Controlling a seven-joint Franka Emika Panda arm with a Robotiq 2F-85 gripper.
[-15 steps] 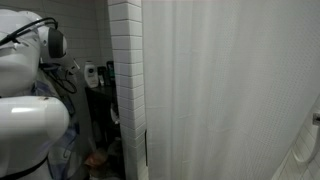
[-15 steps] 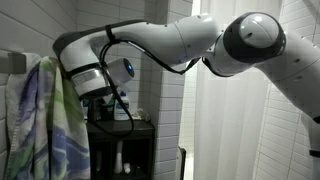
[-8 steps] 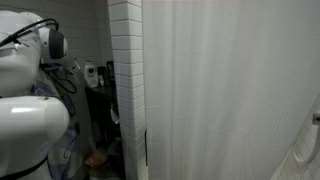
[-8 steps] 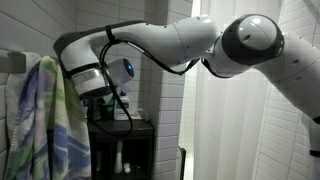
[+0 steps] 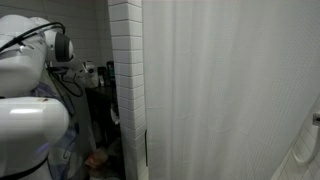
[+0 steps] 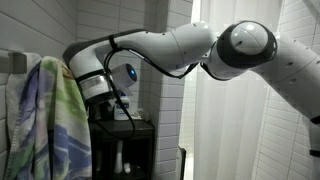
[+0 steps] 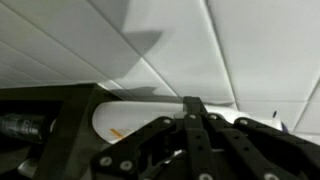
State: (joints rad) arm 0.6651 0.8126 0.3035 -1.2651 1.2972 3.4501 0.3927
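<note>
My gripper (image 7: 192,102) fills the lower half of the wrist view. Its two black fingers are pressed together, with nothing visible between them, and point up toward a white panelled wall (image 7: 230,40). A white elongated bottle with a small orange mark (image 7: 130,120) lies just behind the fingers. In an exterior view the wrist (image 6: 100,85) sits beside a green, blue and white towel (image 6: 45,120) hanging at the left. The fingertips are hidden there. In an exterior view the wrist (image 5: 65,48) is at the upper left.
A black shelf unit (image 6: 125,132) holding small bottles stands under the arm, next to a white tiled wall column (image 5: 125,80). A white shower curtain (image 5: 230,90) covers the right side and also shows in an exterior view (image 6: 235,130).
The wrist has shifted slightly to the right beside the towel. The towel and everything else stay as they were.
</note>
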